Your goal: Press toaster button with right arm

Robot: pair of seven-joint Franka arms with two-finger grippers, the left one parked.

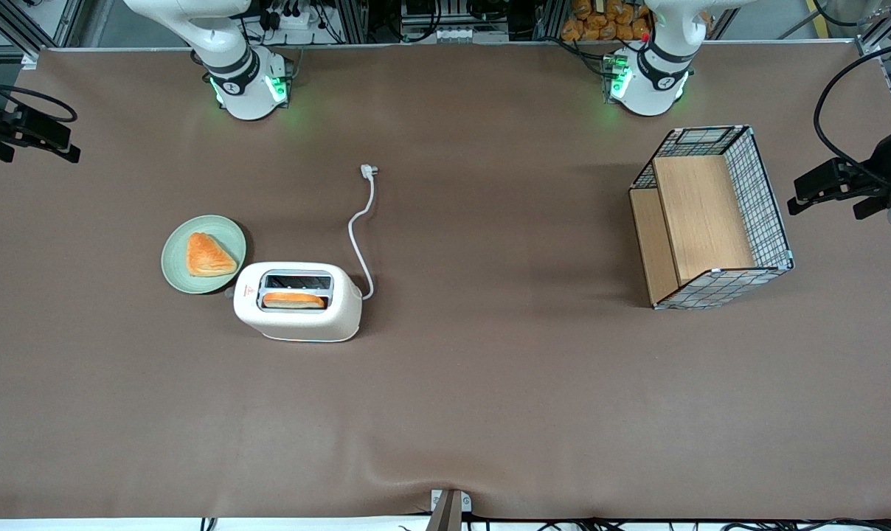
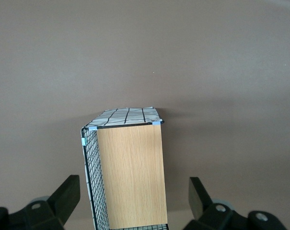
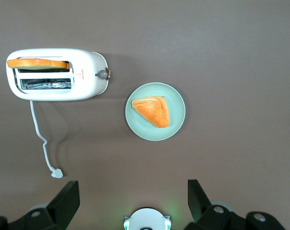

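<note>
The cream-white toaster [image 1: 298, 302] [image 3: 58, 74] stands on the brown table with a slice of toast [image 1: 293, 299] in the slot nearer the front camera. Its small grey button [image 3: 102, 74] [image 1: 229, 293] sticks out of the narrow end that faces the green plate [image 1: 176, 265]. My right gripper [image 1: 36, 140] [image 3: 133, 201] hangs high above the table at the working arm's end, well apart from the toaster. Its fingers [image 3: 63, 201] stand wide open with nothing between them.
The green plate [image 3: 176, 124] holds an orange pastry [image 1: 208, 255] and sits beside the toaster's button end. The toaster's white cord with its plug [image 1: 369, 171] trails toward the arm bases. A wire basket with wooden panels [image 1: 711, 217] lies toward the parked arm's end.
</note>
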